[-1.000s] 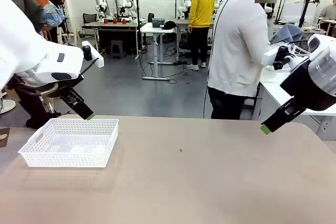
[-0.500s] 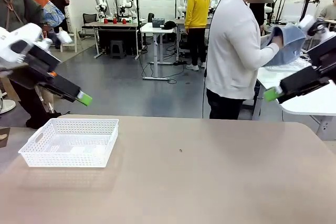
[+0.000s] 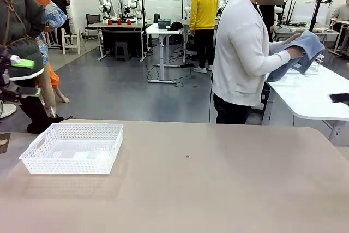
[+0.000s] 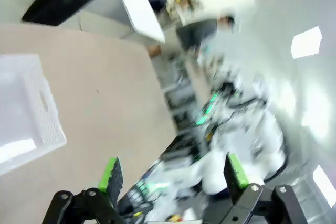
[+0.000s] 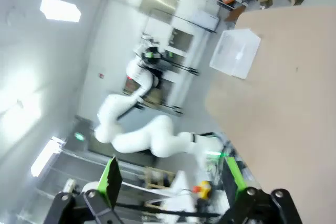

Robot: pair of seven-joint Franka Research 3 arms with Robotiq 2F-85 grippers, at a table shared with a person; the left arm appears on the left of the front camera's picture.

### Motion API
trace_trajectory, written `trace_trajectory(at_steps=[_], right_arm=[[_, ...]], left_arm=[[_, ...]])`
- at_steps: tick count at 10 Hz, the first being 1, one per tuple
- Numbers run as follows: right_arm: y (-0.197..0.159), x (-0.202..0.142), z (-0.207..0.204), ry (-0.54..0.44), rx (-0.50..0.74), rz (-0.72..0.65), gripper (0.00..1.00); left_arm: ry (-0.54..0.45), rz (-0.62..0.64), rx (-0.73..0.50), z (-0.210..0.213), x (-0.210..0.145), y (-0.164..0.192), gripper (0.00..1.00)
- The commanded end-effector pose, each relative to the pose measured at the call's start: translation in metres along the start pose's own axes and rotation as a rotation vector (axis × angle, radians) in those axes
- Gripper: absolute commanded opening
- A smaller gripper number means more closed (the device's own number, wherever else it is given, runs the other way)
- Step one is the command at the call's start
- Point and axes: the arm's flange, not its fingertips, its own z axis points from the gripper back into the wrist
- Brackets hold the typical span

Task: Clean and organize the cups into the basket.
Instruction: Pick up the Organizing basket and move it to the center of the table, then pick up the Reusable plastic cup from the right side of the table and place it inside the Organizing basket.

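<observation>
White plastic basket (image 3: 65, 166), shallow and rectangular, with fine lattice walls and a handle cut-out in the short end wall. Set flat and open side up on the left part of the tan tabletop (image 3: 218, 189), close to its far edge, long sides running left to right, bare white floor in plain sight. Blurred in both wrist views.
</observation>
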Motion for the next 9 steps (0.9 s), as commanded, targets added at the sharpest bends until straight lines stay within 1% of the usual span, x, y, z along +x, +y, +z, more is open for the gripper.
trace_trajectory(at_steps=[1, 2, 4, 5, 6, 7, 8, 9], right_arm=[[-0.043, 0.032, 0.039, -0.053, -0.028, -0.172, 1.0], [-0.062, 0.031, 0.06, -0.116, -0.084, -0.176, 1.0], [-0.075, 0.023, 0.088, -0.187, -0.082, -0.18, 1.0], [-0.077, 0.017, 0.102, -0.223, -0.093, -0.174, 1.0], [-0.08, 0.009, 0.118, -0.286, -0.118, -0.173, 1.0], [-0.083, 0.003, 0.131, -0.364, -0.17, -0.196, 1.0], [-0.084, -0.002, 0.139, -0.4, -0.187, -0.2, 1.0], [-0.083, -0.004, 0.142, -0.41, -0.197, -0.202, 1.0]], left_arm=[[-0.106, 0.196, 0.048, 0.013, 0.009, 0.027, 1.0], [-0.125, 0.218, 0.046, 0.028, 0.007, 0.051, 1.0], [-0.17, 0.261, 0.025, 0.056, 0.0, 0.084, 1.0], [-0.188, 0.274, 0.029, 0.068, -0.008, 0.091, 1.0], [-0.208, 0.284, 0.054, 0.079, -0.015, 0.093, 1.0], [-0.213, 0.293, 0.07, 0.084, -0.018, 0.093, 1.0], [-0.218, 0.29, 0.089, 0.09, -0.02, 0.091, 1.0], [-0.23, 0.283, 0.117, 0.091, -0.023, 0.088, 1.0]])
